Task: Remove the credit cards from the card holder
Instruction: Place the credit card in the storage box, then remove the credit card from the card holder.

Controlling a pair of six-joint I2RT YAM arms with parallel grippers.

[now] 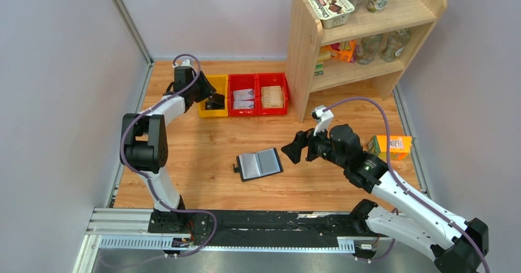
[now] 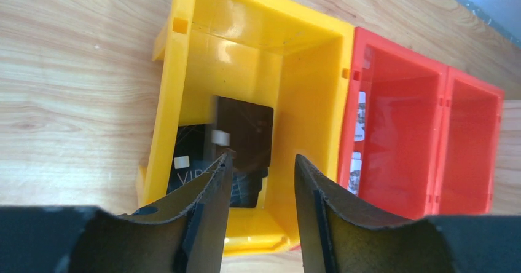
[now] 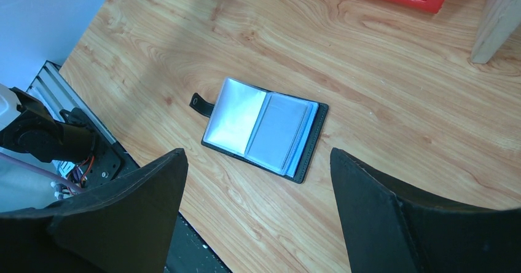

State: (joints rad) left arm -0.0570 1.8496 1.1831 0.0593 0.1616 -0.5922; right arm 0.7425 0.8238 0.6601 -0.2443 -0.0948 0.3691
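Small black leather-like bifold card holder (image 1: 259, 164) lies opened flat on the wooden table (image 1: 203, 144), roughly centre, grey-blue slotted lining facing up, strap tab (image 3: 199, 102) sticking out at its left edge. Right gripper (image 1: 301, 147) hangs just right of the card holder and above table level, not touching it. Its jaws stand wide apart with nothing between them; in the right wrist view the card holder (image 3: 264, 128) sits framed in the gap between the two fingers, clear of both. Left gripper (image 1: 210, 92) is at the far left, above the yellow plastic bin (image 1: 220, 79). Its jaws are parted by a narrow gap and grip nothing. Left wrist view: two thin black rectangular credit cards inside the yellow bin (image 2: 178, 70), beyond the fingertips. One credit card (image 2: 246, 131) looks blurred, with a small whitish patch. The other (image 2: 190, 168) lies lower left with pale lettering, partly hidden by the left finger. Whether the blurred card rests on the bin floor I cannot tell. Two red plastic bins (image 1: 273, 76) adjoin the yellow one on its right, the nearer holding whitish printed cards (image 1: 244, 98). Orange carton (image 1: 393, 147) stands at the table's right edge.
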